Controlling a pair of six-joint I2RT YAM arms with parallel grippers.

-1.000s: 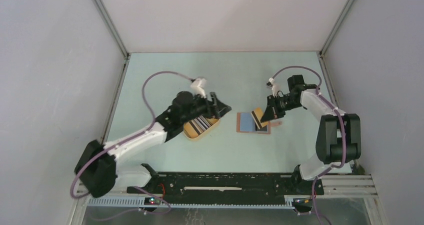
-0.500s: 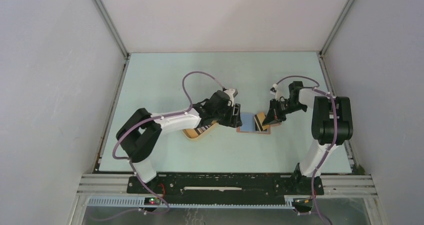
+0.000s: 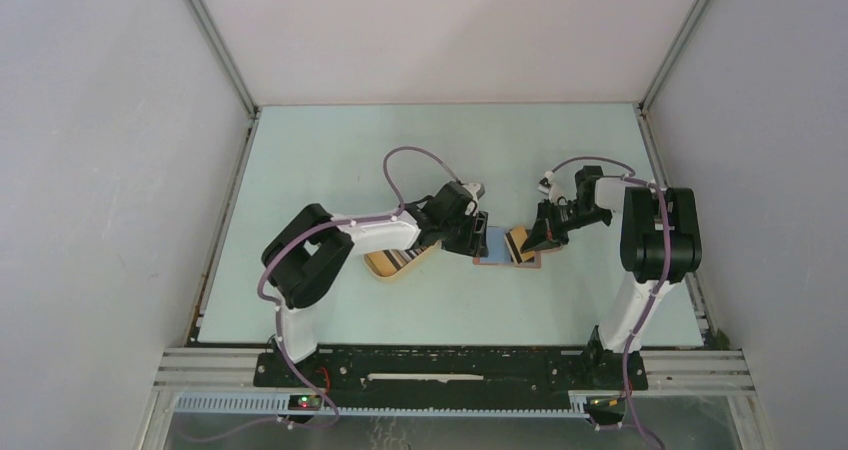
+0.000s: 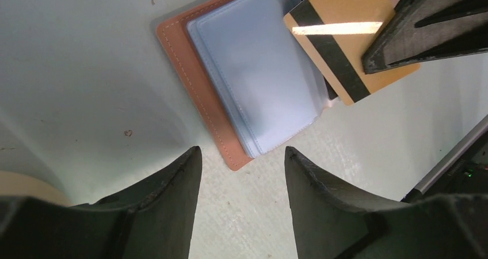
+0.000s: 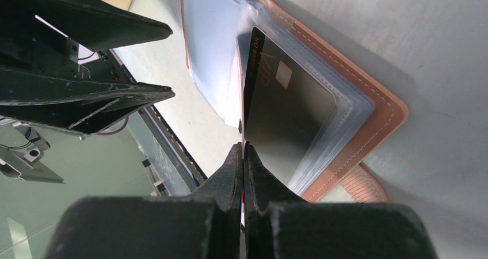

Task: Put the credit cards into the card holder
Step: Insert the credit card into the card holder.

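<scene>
Right wrist view: the right hand [image 5: 243, 155] pinches one credit card [image 5: 285, 118], angled against the open card holder [image 5: 377, 106] mid-desk [image 3: 330, 150]. The left hand [image 4: 241, 170], fingers spread, hovers at its left edge; pressing there should steady the sleeves for insertion.

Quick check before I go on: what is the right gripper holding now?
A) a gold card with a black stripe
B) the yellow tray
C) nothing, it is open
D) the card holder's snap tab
A: the right gripper is shut on the gold card, whose black stripe shows in the left wrist view, above the open card holder.
</scene>
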